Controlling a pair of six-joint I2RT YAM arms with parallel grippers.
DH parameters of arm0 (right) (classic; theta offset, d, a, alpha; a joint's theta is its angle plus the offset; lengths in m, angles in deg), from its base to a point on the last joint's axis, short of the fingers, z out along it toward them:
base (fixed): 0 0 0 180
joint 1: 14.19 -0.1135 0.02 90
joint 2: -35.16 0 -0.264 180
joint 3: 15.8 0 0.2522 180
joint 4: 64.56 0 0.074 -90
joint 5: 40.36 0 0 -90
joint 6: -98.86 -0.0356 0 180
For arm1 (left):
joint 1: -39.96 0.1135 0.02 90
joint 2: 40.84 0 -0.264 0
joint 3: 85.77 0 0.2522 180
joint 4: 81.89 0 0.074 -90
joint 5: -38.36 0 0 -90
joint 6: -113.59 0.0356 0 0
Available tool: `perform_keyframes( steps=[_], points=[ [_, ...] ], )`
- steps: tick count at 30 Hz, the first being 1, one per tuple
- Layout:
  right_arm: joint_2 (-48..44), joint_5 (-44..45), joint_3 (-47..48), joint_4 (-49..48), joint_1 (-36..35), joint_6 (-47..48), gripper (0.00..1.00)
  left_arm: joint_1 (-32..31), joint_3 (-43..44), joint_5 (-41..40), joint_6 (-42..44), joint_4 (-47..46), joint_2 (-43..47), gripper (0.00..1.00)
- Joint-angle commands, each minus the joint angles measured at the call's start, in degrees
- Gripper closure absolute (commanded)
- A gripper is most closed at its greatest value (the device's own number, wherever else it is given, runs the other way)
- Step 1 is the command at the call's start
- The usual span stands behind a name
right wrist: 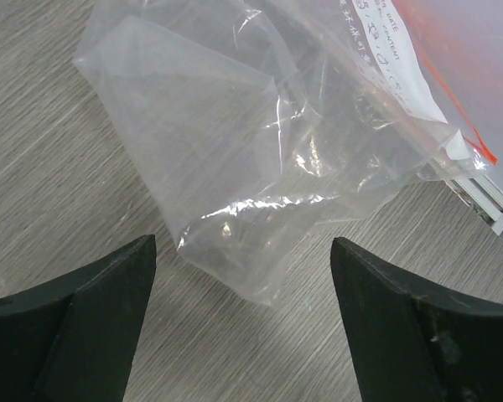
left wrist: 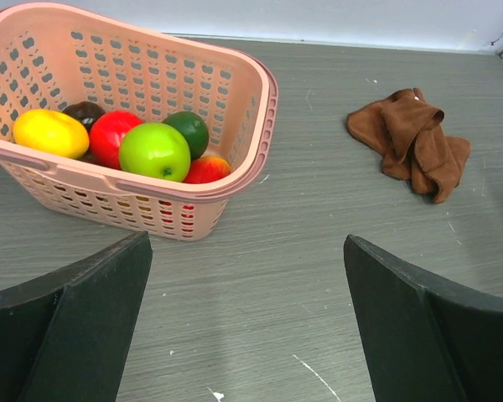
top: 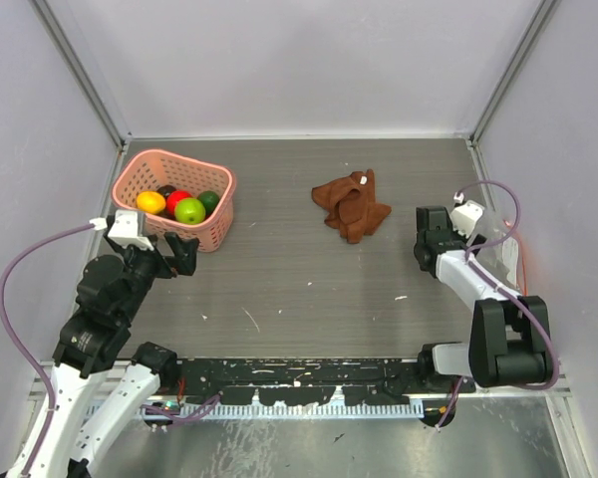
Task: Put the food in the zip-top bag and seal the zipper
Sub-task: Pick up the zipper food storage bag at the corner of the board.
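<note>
The food lies in a pink perforated basket point(top: 130, 184): a yellow fruit point(left wrist: 50, 132), a red one point(left wrist: 111, 136), a green apple point(left wrist: 154, 151), a lime point(left wrist: 189, 130) and others. My left gripper point(top: 181, 255) is open and empty just in front of the basket's near right corner; it also shows in the left wrist view point(left wrist: 247, 335). The clear zip-top bag point(right wrist: 268, 151) lies crumpled and empty on the table at the right wall, also in the top view point(top: 500, 251). Its red zipper strip point(right wrist: 453, 102) runs along the far edge. My right gripper point(right wrist: 243, 327) is open, just short of the bag's near corner.
A crumpled brown cloth point(top: 352, 206) lies at the middle back of the table, also in the left wrist view point(left wrist: 412, 141). The basket point(left wrist: 235, 84) stands at the back left. Grey walls close in the left, back and right. A metal frame rail point(right wrist: 490, 205) runs beside the bag.
</note>
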Motion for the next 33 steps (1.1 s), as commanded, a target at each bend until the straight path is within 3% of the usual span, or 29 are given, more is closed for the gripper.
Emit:
perform_keyframes(
  steps=[1, 8, 12, 25, 33],
  points=[
    [1.7, 4.9, 3.0, -5.7, 0.5, 1.6, 0.17, -1.0, 0.0, 0.6, -0.4, -3.3, -1.0, 0.02],
    [1.7, 3.5, 2.1, -6.9, 0.5, 2.2, 0.74, -1.6, 0.1, 1.7, -0.6, -3.7, -2.4, 0.02],
    [0.4, 1.5, 2.0, -6.5, 0.5, 2.8, 0.99, -1.6, 0.3, 2.4, -0.9, -3.4, -2.7, 0.02],
    [-9.8, -9.5, 1.1, -4.6, -5.1, 5.7, 1.00, -1.6, 4.5, 6.5, -5.4, -0.1, -6.7, 0.02],
    [-16.6, -14.1, 0.5, -5.9, -16.5, 8.7, 1.00, -1.6, 7.3, 11.1, -11.7, 2.3, -12.0, 0.02]
  ],
)
